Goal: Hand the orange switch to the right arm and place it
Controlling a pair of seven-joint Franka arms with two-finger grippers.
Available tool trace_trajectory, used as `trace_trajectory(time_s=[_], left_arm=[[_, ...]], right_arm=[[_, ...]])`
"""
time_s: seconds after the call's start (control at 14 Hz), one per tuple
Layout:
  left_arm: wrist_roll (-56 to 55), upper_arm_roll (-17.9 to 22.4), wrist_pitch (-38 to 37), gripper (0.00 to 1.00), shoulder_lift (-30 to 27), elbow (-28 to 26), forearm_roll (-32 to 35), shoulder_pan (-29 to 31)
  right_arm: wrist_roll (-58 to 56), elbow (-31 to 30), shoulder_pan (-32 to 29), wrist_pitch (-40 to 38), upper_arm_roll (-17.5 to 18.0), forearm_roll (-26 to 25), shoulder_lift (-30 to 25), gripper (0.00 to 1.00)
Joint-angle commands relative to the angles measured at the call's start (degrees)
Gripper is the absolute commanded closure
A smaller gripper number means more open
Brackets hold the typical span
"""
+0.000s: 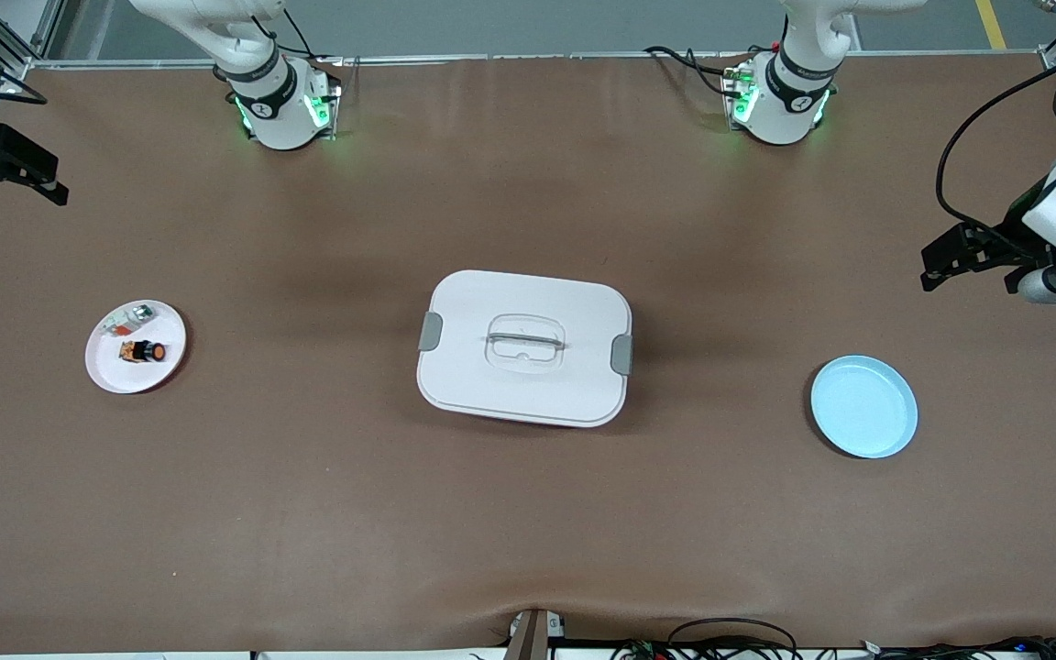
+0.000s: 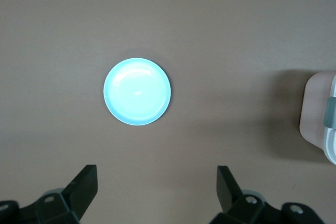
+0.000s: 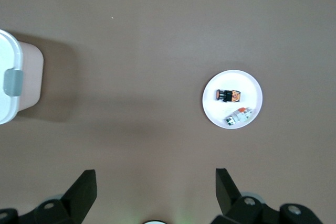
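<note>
Waiting at the start: right gripper (image 1: 28,179) hangs open over the table's edge at the right arm's end. The switch (image 1: 142,351) lies on the white plate (image 1: 111,371) there, beside a white part (image 1: 131,318). The box (image 1: 524,346) sits mid-table, then the blue plate (image 1: 863,406). Left gripper (image 1: 954,261) hovers open, empty; judging by the task, some gripper must next descend onto the switch.

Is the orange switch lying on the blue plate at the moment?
No, the orange switch lies on the white plate; the blue plate holds nothing.

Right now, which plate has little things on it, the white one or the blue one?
The white plate, toward the right arm's end, holds the orange switch and a small white-and-silver part. The blue plate holds nothing.
</note>
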Motion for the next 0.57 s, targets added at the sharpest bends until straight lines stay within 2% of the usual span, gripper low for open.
trace_trajectory(time_s=[0.0, 0.14, 0.5], left_arm=[[-0.31, -0.07, -1.23, 0.0, 0.58, 1.54, -0.68, 0.21], [-0.31, -0.07, -1.32, 0.0, 0.58, 1.54, -0.68, 0.3], [-0.31, -0.07, -1.32, 0.0, 0.58, 1.45, -0.77, 0.21]], right_arm=[[3.59, -2.12, -0.72, 1.08, -0.06, 1.96, -2.27, 0.0], [7.3, -2.12, -0.36, 1.34, 0.46, 1.96, -2.54, 0.0], [7.4, -2.12, -0.45, 2.22, 0.73, 1.87, -2.45, 0.0]])
